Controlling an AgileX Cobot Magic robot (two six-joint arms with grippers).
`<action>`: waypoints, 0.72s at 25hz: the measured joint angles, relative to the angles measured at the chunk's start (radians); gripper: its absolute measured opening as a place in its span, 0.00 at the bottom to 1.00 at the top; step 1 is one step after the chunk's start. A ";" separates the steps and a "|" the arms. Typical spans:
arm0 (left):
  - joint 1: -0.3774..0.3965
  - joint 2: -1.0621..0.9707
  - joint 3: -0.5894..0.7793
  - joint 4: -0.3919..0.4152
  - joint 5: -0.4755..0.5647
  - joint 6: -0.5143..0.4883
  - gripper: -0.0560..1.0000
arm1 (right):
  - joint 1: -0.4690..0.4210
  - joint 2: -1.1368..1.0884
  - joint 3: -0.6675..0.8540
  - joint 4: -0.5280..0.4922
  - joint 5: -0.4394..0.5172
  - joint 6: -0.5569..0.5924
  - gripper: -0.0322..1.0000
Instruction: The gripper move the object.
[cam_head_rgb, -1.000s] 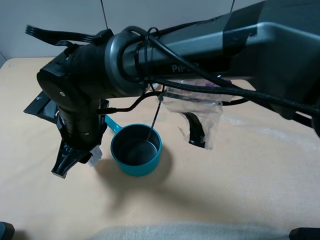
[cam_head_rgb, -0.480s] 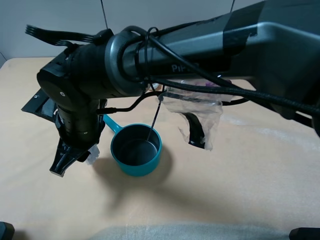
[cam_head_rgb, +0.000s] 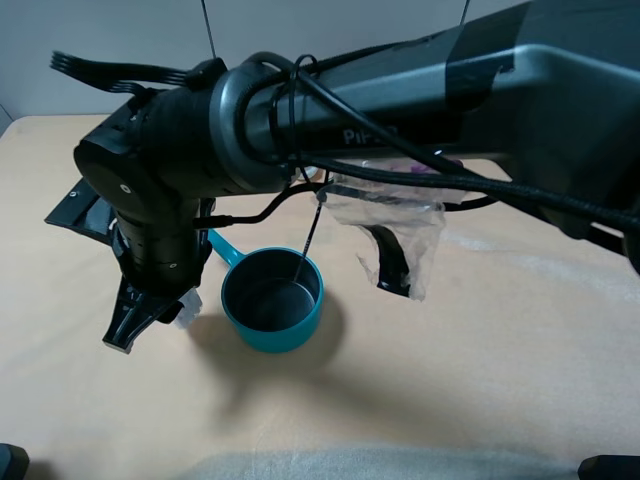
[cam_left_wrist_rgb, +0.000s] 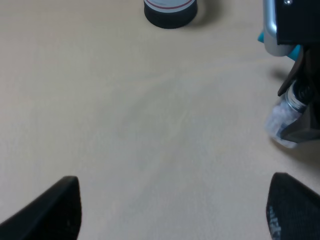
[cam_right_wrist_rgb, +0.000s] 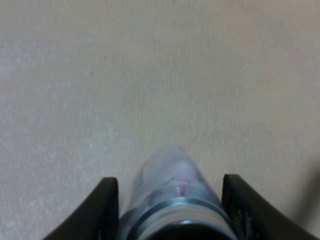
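The object, a small clear glass shaker (cam_head_rgb: 187, 308) with a silver cap, sits between the black jaws of my right gripper (cam_head_rgb: 150, 325), just left of the teal pot (cam_head_rgb: 272, 300). The right arm reaches across from the right. In the right wrist view the shaker (cam_right_wrist_rgb: 170, 195) fills the gap between both fingers (cam_right_wrist_rgb: 107, 210), cap towards the camera. In the left wrist view it (cam_left_wrist_rgb: 282, 117) hangs tilted, base at or just above the table. My left gripper (cam_left_wrist_rgb: 172, 210) is open and empty, away from it.
The teal pot has a dark inside and a handle pointing back left. A clear plastic wrap with a black part (cam_head_rgb: 395, 240) hangs under the arm, right of the pot. A dark-based cylinder (cam_left_wrist_rgb: 170, 12) stands on the tan table (cam_head_rgb: 480, 350).
The right gripper with the shaker shifted a few pixels left and back. Otherwise nothing has visibly changed.
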 joint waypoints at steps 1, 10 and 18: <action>0.000 0.000 0.000 0.000 0.000 0.000 0.76 | 0.000 0.000 0.000 0.000 0.007 0.000 0.36; 0.000 0.000 0.000 0.000 0.000 0.000 0.76 | 0.000 0.000 0.000 -0.001 0.036 -0.001 0.36; 0.000 0.000 0.000 0.000 0.000 0.000 0.76 | 0.000 0.000 0.000 -0.001 0.039 -0.023 0.36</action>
